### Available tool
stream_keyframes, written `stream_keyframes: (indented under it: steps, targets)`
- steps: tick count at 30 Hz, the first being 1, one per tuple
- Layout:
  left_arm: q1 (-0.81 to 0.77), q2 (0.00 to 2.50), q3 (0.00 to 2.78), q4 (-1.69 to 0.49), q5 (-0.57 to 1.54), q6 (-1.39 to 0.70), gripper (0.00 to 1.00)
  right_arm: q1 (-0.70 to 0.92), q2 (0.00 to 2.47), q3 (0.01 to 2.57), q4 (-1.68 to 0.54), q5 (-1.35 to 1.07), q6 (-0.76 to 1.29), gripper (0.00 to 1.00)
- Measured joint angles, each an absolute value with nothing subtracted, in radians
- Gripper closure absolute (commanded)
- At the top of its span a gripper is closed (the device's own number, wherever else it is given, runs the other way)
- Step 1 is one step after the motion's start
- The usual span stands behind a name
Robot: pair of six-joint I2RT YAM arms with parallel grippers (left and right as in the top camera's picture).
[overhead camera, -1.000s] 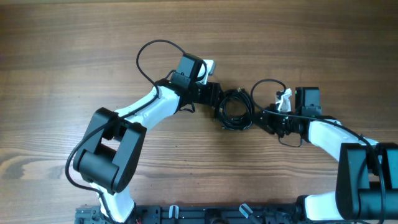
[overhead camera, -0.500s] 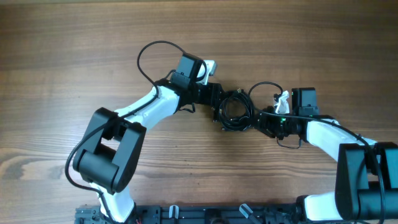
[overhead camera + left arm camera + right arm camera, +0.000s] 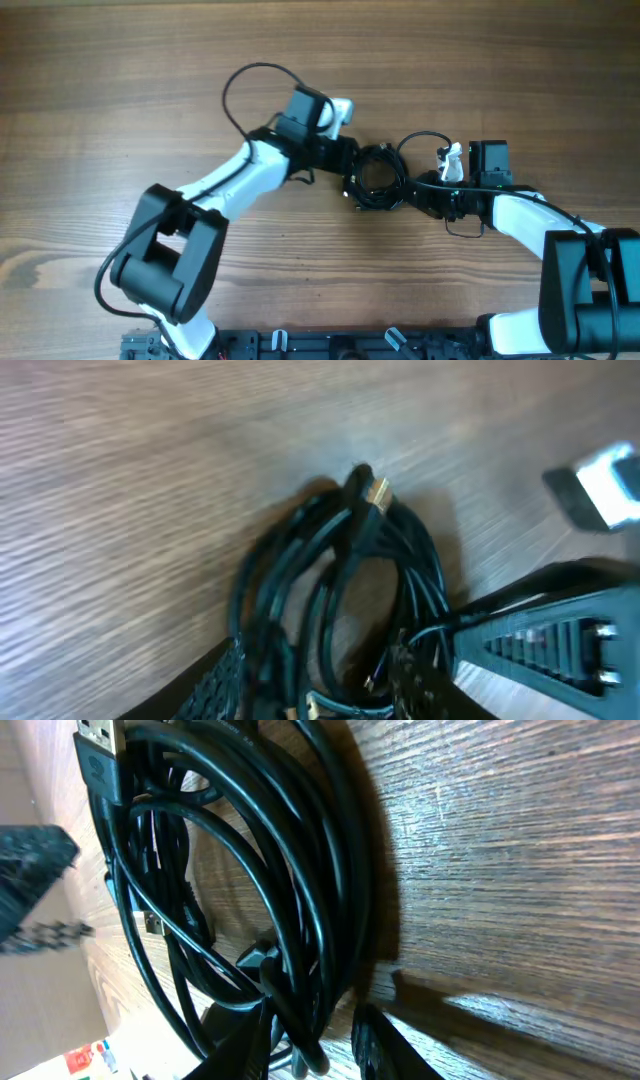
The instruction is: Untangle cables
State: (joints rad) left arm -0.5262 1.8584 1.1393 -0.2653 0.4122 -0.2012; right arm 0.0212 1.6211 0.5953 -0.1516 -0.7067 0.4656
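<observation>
No readable writing shows on the cables [image 3: 377, 177] or table [image 3: 120, 80].

Brown wood-grain tabletop [image 3: 120, 80]: matt, fine streaked grain, smooth. Thin black cables [image 3: 300, 870] in a coil: glossy rubbery sheath catching highlights; brass-coloured metal plug tip [image 3: 377, 491], shiny. My left pincer [image 3: 320, 685]: matt black plastic, ribbed fingers [image 3: 225, 678]. My right pincer [image 3: 310, 1045]: dark matt plastic. My arm shells [image 3: 235, 175]: smooth white plastic with black joints.
</observation>
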Motion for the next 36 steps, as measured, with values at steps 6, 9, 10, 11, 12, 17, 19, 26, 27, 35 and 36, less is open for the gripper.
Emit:
stream_keyframes:
  steps: [6, 9, 10, 11, 12, 17, 19, 26, 27, 35, 36]
  targets:
    - [-0.614, 1.883, 1.139, -0.238, 0.279, -0.179, 0.57, 0.021, 1.621, 0.595, -0.149, -0.733, 0.443, 0.76]
    - [-0.614, 1.920, 1.139, -0.227, 0.244, -0.177, 0.59, 0.021, 1.621, 0.595, -0.149, -0.741, 0.439, 0.85]
    - [-0.614, 1.922, 1.139, -0.226, 0.239, -0.177, 0.59, 0.021, 1.621, 0.595, -0.148, -0.743, 0.437, 0.86]
    - [-0.614, 1.924, 1.139, -0.223, 0.231, -0.176, 0.60, 0.022, 1.621, 0.595, -0.148, -0.748, 0.435, 0.87]
    - [-0.614, 1.927, 1.140, -0.218, 0.228, -0.176, 0.60, 0.022, 1.621, 0.595, -0.148, -0.752, 0.435, 0.89]
    - [-0.614, 1.940, 1.144, -0.205, 0.220, -0.176, 0.60, 0.024, 1.621, 0.595, -0.145, -0.759, 0.424, 0.96]
    - [-0.614, 1.941, 1.144, -0.204, 0.217, -0.176, 0.60, 0.024, 1.621, 0.595, -0.146, -0.759, 0.429, 0.96]
    - [-0.614, 1.941, 1.145, -0.204, 0.213, -0.176, 0.61, 0.024, 1.621, 0.595, -0.141, -0.781, 0.498, 0.96]
    - [-0.614, 1.942, 1.145, -0.203, 0.209, -0.176, 0.61, 0.023, 1.621, 0.595, -0.133, -0.810, 0.480, 0.96]
    - [-0.614, 1.959, 1.146, -0.197, 0.187, -0.176, 0.63, -0.047, 1.621, 0.596, -0.033, -1.093, 0.416, 0.96]
    - [-0.616, 1.966, 1.146, -0.189, 0.188, -0.176, 0.63, -0.061, 1.621, 0.596, -0.012, -1.129, 0.416, 0.96]
